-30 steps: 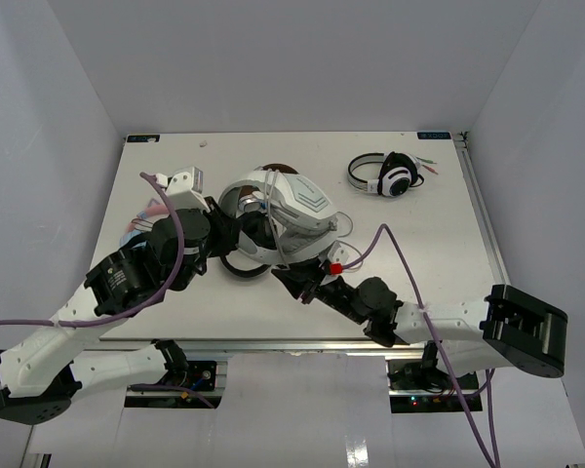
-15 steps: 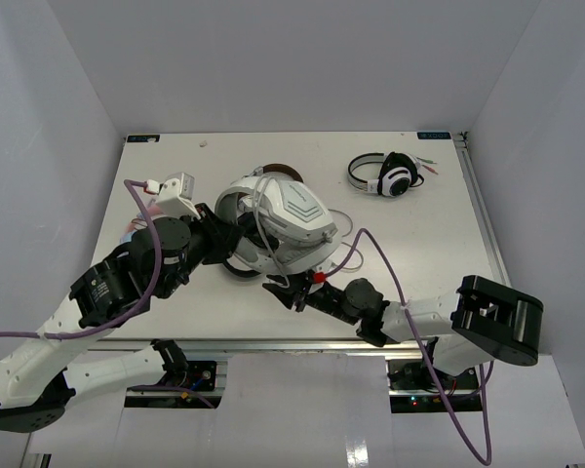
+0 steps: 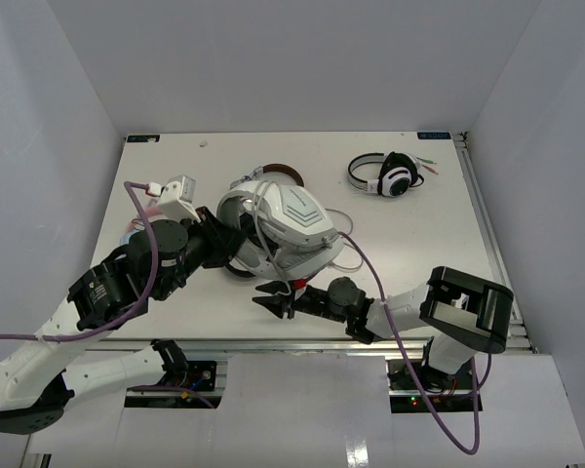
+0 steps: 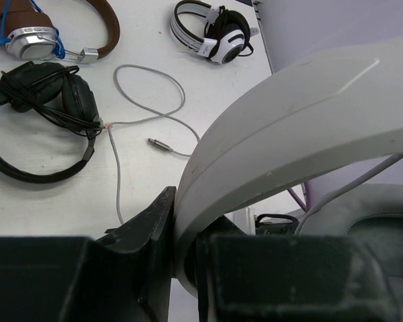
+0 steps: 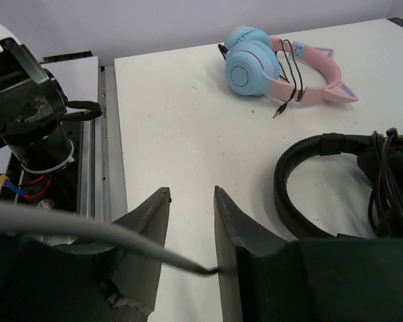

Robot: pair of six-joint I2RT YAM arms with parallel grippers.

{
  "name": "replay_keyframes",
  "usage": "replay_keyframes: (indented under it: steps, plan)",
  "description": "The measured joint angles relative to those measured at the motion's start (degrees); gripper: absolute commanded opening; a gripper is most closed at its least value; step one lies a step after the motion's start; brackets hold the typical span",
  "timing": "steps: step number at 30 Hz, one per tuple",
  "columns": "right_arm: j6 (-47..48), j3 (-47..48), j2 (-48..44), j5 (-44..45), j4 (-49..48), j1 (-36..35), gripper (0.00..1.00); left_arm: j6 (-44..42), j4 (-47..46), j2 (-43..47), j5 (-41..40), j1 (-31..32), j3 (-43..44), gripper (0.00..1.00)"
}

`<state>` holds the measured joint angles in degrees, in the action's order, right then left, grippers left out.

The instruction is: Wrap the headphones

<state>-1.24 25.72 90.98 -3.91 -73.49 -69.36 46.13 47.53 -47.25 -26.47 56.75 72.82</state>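
Holding the large white and light-grey over-ear headphones [image 3: 292, 216] tilted over the near middle of the flat white table [image 3: 439, 244], gripping them by the wide white band with the left gripper [image 3: 229, 246], clamping its black fingers [image 4: 151, 228] firmly on both sides of that band. Trailing the headphones' thin grey cable [image 5: 87, 227] toward the table's near edge, passing it across one finger of the right gripper [image 5: 191, 196] and down into the gap. Standing parted there on either side of the cable, closing on it, hovering low just in front of the headphones. Finding, from the left wrist, below and left of the raised band, a black over-ear pair [image 4: 43, 117] bundled in its own dark cord, and just beside it a loose thin pale lead [image 4: 151, 114] ending in a small metal jack plug [image 4: 154, 141]; not telling whose lead. Spotting just behind them a brown-banded pair with silver cups [image 4: 50, 30]. Noting, well apart at the table's far right, a smaller white pair with black ear cups [image 3: 388, 175]. Glimpsing near the left arm, at the table's left side, a pale blue and pink cat-eared pair [image 5: 275, 67].
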Motion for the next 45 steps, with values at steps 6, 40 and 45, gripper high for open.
replay_keyframes:
  steps: [6, 40, 45]
  plan:
    - [-2.0, 2.6, 4.5, -2.4, -0.3, 1.7, 0.13, 0.4, 0.0, 1.0, 3.3, 0.0, 0.0, 0.0]
    - [-8.3, 18.3, -30.0, -10.8, 66.4, 25.1, 0.08, -46.6, 12.5, -17.5, 4.6, 0.0, 4.5, 0.0]
    - [-7.9, 20.9, -31.0, -10.7, 74.6, 25.1, 0.08, -50.5, 12.5, -21.8, 0.3, 0.1, 4.7, 0.0]
